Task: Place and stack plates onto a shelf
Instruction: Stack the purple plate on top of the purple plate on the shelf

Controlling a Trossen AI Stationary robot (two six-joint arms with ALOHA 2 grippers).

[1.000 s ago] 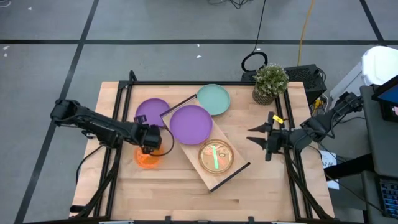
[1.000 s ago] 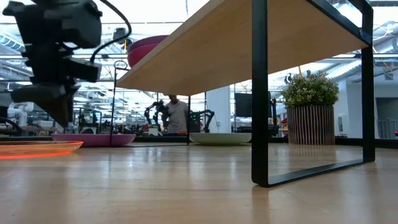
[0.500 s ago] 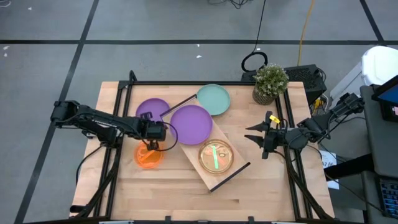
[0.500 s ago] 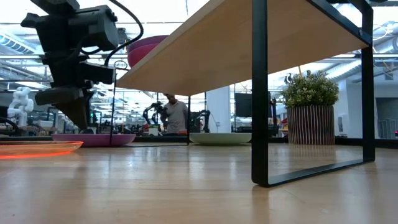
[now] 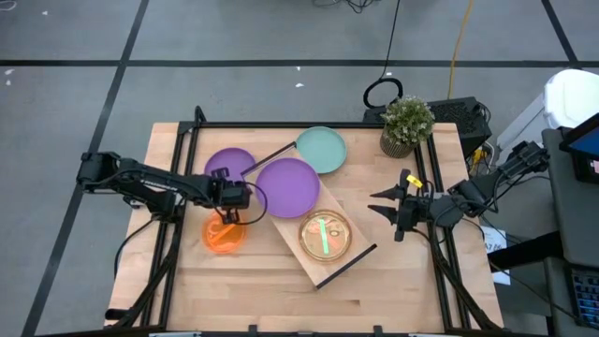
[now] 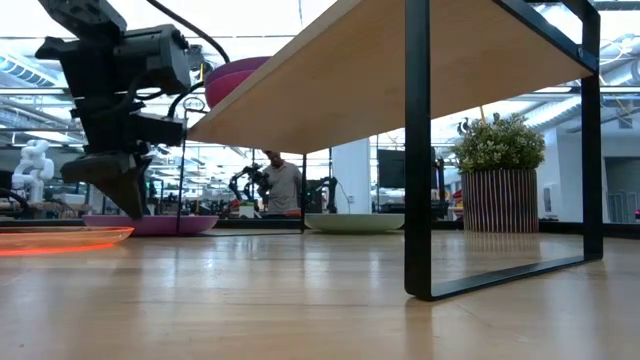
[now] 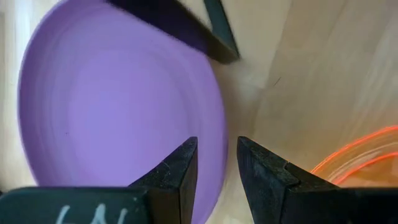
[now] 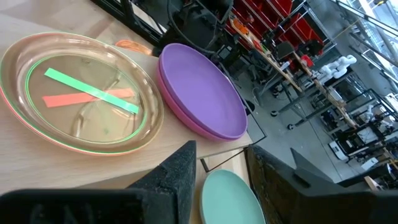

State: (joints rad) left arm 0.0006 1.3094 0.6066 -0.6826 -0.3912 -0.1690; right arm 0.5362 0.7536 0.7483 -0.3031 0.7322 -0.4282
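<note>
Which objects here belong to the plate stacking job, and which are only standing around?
Job: purple plate on table; stacked purple and magenta plates; teal plate; orange translucent plate; clear stacked plates; light wooden shelf.

Not job: potted plant; black cable coil.

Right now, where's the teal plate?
High view: the teal plate lies on the tabletop at the back, beside the shelf's far end, left of the potted plant.
</note>
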